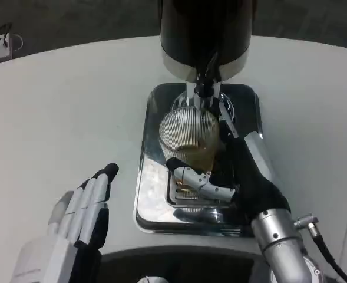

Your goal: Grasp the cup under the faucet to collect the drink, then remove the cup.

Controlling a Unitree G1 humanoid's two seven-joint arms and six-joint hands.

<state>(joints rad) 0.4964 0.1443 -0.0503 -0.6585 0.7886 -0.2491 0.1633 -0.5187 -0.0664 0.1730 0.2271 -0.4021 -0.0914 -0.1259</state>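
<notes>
Cup (189, 138): clear ribbed glass, cylindrical, with amber liquid pooled at the bottom. It stands on the drip tray (152, 177), directly beneath the faucet (205, 82). Tray: polished metal, rectangular with rounded corners, mirror-like, slotted grate at centre. Dispenser (205, 35): glossy black round body with a chrome band at its base. Right robot hand (229, 180), black and white, is wrapped around the cup's lower side, fingers clamped on the glass. Left robot hand (82, 215) is raised above the matte white surface (61, 118), fingers straight, holding nothing. No legible writing.
</notes>
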